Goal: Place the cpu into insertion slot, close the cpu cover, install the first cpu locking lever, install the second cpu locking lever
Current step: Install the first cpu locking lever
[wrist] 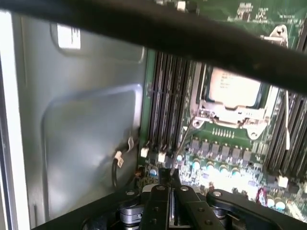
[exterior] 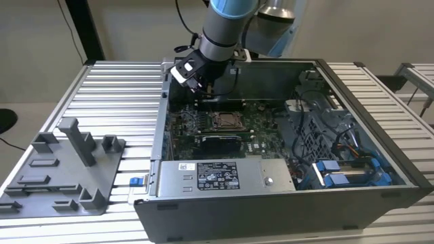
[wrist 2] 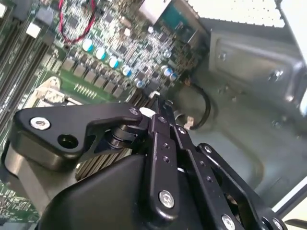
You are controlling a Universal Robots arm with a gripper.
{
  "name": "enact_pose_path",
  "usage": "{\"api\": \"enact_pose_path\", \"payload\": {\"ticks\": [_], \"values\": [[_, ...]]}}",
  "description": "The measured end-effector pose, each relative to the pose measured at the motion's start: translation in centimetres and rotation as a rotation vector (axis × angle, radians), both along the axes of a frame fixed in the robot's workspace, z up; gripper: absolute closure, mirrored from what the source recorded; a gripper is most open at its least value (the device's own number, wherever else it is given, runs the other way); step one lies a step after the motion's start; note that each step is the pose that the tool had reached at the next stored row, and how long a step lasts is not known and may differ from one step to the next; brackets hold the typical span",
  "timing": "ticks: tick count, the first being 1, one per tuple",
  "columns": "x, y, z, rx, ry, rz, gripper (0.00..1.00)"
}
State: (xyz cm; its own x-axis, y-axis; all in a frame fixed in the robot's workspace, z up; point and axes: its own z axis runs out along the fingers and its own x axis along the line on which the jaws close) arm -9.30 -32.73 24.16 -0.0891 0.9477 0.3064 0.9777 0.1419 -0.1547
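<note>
Table (exterior: 115, 91) (ribbed metal) | wall (exterior: 135, 30) beige | gripper (wrist: 171, 179) pinching locking lever (wrist: 184, 143)

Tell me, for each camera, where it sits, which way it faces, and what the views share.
Exterior view: off the arm, above the table, looking down into the open case; arm and tool show.
First wrist view: on the arm, looking past the tool at the board, cpu and lever.
Second wrist view: on the arm, looking along the tool at the board and case wall.
Shared: both wrist views show the shut tool and board; exterior and first wrist views show the cpu.
</note>
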Motion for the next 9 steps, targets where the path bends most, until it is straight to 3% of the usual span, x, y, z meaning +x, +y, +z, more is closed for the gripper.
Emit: {"api": "enact_pose_path", "payload": {"ticks": [9], "values": [[2.35, -0.03, 0.04, 0.0031, 0.0174, 0.000, 1.00]]}}
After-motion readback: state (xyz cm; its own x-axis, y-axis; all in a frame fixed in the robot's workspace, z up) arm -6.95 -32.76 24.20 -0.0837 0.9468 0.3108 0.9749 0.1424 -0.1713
